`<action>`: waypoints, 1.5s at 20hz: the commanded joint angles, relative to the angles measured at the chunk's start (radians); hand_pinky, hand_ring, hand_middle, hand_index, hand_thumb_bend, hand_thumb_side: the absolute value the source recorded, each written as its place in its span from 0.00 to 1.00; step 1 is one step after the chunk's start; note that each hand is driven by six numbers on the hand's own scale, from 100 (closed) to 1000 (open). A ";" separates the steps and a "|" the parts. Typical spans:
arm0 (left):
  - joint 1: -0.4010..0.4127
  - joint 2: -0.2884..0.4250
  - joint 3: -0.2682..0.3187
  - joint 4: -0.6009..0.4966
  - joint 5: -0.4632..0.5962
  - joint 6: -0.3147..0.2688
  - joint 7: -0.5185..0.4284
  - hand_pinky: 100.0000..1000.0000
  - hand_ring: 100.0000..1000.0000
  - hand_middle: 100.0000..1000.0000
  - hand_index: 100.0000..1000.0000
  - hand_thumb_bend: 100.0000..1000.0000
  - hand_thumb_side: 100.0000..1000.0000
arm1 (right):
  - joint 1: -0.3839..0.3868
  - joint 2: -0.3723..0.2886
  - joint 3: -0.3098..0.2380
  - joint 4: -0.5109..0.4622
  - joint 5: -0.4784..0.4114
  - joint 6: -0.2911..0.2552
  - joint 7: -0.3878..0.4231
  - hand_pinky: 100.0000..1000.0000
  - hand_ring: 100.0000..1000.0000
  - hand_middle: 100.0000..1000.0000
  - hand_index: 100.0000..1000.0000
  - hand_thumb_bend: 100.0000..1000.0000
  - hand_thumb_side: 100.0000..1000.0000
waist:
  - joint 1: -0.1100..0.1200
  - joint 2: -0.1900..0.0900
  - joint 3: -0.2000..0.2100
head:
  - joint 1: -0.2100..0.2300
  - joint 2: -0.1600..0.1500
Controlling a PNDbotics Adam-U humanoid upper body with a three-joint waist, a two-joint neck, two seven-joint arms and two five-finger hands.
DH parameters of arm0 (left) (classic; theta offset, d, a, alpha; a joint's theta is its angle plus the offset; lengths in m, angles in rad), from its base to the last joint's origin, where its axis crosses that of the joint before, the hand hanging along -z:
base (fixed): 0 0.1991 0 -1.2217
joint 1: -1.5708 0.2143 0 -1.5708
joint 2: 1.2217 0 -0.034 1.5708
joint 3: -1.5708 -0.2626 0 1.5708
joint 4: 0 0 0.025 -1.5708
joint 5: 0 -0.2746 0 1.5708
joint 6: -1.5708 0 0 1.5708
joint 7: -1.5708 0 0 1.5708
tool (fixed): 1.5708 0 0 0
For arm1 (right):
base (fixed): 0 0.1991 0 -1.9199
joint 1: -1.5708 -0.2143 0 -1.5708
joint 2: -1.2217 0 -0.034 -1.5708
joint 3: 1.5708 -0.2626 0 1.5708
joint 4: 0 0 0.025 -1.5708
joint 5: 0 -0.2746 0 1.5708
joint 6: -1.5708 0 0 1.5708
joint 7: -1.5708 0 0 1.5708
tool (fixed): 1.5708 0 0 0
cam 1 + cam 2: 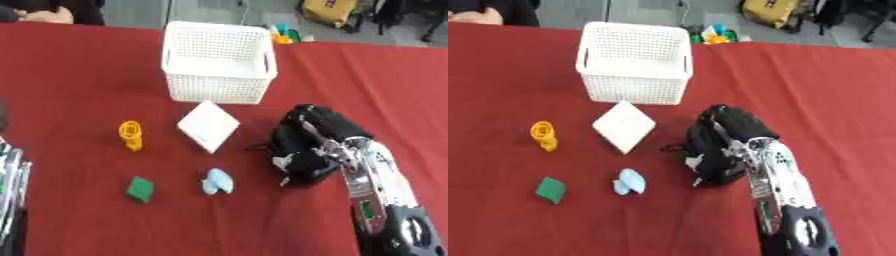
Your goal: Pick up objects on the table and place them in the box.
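Left eye view: the right robot hand (308,142) lies low over the red desk (79,70), right of centre, a silver hand whose fingers lie over a black bag; whether they are spread or curled cannot be told. Its silver forearm runs off the lower right corner. At the left edge a strip of silver and black robot structure is cut off by the frame, and no left robot hand can be made out there. The white perforated box (219,62) stands upright at the far centre of the desk, open side up; its inside shows only white. Just in front of it a flat white square object (208,125) lies turned on a corner, close to the box's near wall but apart from it. Left of that sits a small orange-yellow object (131,135) with a ring-like top, its form otherwise unclear. Nearer the camera lie a small green block (140,189) and, right of it, a pale blue lump (217,182), too blurred to identify. Small coloured items beyond the box at the desk's far edge are indistinct. Right eye view: same layout, shifted left. The black bag sits near the white square object (624,125) without touching it, and the pale blue lump (629,182) lies just left of the bag's near side.
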 commanded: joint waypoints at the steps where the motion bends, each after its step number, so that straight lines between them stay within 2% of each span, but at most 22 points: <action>1: -0.016 0.000 0.004 -0.020 -0.004 -0.001 0.004 0.53 0.48 0.45 0.67 0.04 0.90 | -0.007 -0.020 0.003 -0.028 0.025 0.004 -0.034 0.00 0.64 0.56 0.54 0.07 0.00 | 0.004 -0.016 0.001 | -0.003 -0.010; 5: -0.016 0.000 0.004 -0.020 -0.004 -0.001 0.005 0.53 0.48 0.45 0.67 0.04 0.90 | -0.010 -0.029 0.007 -0.035 0.034 0.000 -0.067 0.00 0.61 0.47 0.49 0.00 0.00 | 0.002 -0.017 0.003 | -0.002 -0.009; 17: -0.016 0.000 0.002 -0.020 -0.001 0.004 0.003 0.53 0.48 0.45 0.67 0.04 0.90 | -0.033 -0.083 0.013 -0.082 -0.052 -0.011 -0.047 0.00 0.60 0.45 0.45 0.00 0.00 | -0.011 -0.026 0.000 | 0.004 -0.005; 30: -0.009 0.005 -0.001 -0.020 0.003 0.010 0.002 0.53 0.48 0.45 0.67 0.05 0.91 | -0.096 -0.210 0.014 -0.166 -0.262 0.005 -0.023 0.00 0.58 0.41 0.43 0.00 0.00 | -0.038 -0.049 -0.006 | 0.024 -0.001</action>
